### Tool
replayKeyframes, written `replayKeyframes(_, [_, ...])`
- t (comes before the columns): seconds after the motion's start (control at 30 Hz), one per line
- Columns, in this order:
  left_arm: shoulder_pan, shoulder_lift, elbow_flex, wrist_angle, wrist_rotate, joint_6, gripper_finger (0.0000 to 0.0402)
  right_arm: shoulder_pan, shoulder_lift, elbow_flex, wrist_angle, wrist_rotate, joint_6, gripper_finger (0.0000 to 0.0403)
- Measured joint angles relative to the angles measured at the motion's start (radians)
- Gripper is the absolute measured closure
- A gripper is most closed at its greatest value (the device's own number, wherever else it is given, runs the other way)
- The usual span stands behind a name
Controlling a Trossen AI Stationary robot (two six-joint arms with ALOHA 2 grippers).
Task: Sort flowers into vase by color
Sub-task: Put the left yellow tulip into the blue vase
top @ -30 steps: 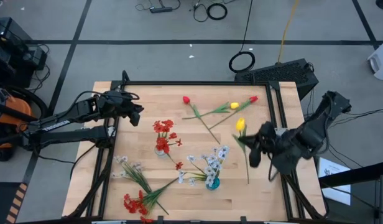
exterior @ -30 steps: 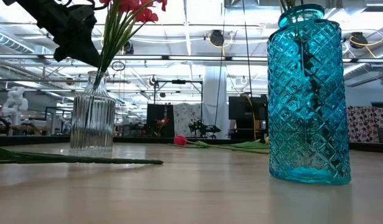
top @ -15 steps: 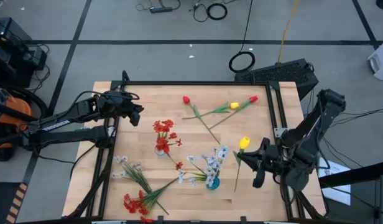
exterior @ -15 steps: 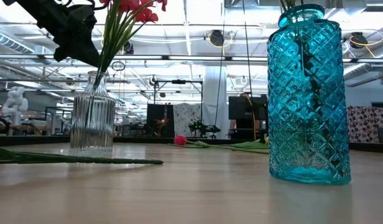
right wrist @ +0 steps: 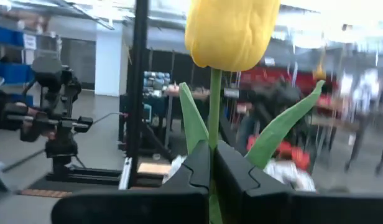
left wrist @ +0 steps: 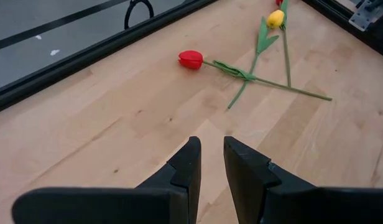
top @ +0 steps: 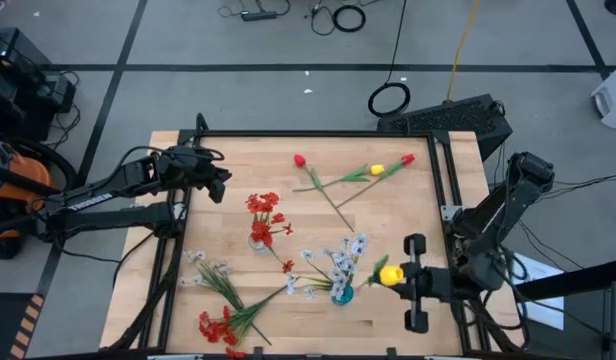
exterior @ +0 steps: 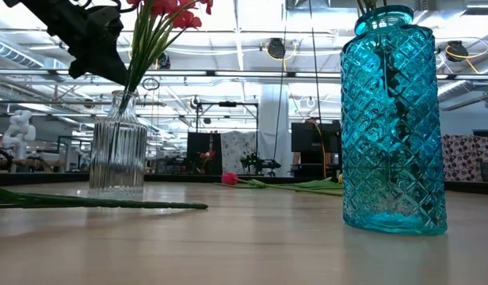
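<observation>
My right gripper (top: 396,277) (right wrist: 211,149) hovers over the table's near right part, just right of the blue vase (top: 340,293) (exterior: 394,119), and is shut on a yellow tulip (top: 390,274) (right wrist: 232,31). The blue vase holds white sprays. A clear vase (top: 258,238) (exterior: 117,150) holds red sprays. My left gripper (top: 220,182) (left wrist: 210,152) waits near the far left edge, narrowly open and empty. Lying flat on the wood are a red tulip (top: 299,160) (left wrist: 191,59), a yellow tulip (top: 377,170), another red tulip (top: 407,158), a white spray (top: 203,265) and a red spray (top: 218,325). My right gripper pinches the yellow tulip's stem (right wrist: 213,124) between its two fingers, a short way below the blossom and among the leaves (right wrist: 194,127). The fingers come level from the table's right, across the stem. The tulip stands upright and is lifted clear; the gripper hides its lower stem.
A raised black frame (top: 448,180) borders the table. The tulips on the far side lie with crossed stems. A long green stalk (exterior: 93,203) lies on the wood in front of the clear vase. Bare wood shows between the vases and the right edge (top: 428,225).
My right gripper has carried the yellow tulip from the table's right middle toward the near edge and the blue vase. It has turned at the wrist on the way. The tulip, which lay lengthwise along the table, now stands upright with its blossom on top.
</observation>
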Motion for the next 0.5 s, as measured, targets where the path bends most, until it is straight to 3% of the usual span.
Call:
replayKeyframes(0.17, [0.000, 0.000, 0.000, 0.000, 0.000, 0.001, 0.0327, -0.052, 0.032, 0.000, 0.090, -0.120, -0.076, 0.0402])
replayKeyframes(0.5, [0.000, 0.000, 0.000, 0.000, 0.000, 0.001, 0.0327, -0.066, 0.036, 0.000, 0.085, -0.126, 0.001, 0.0403])
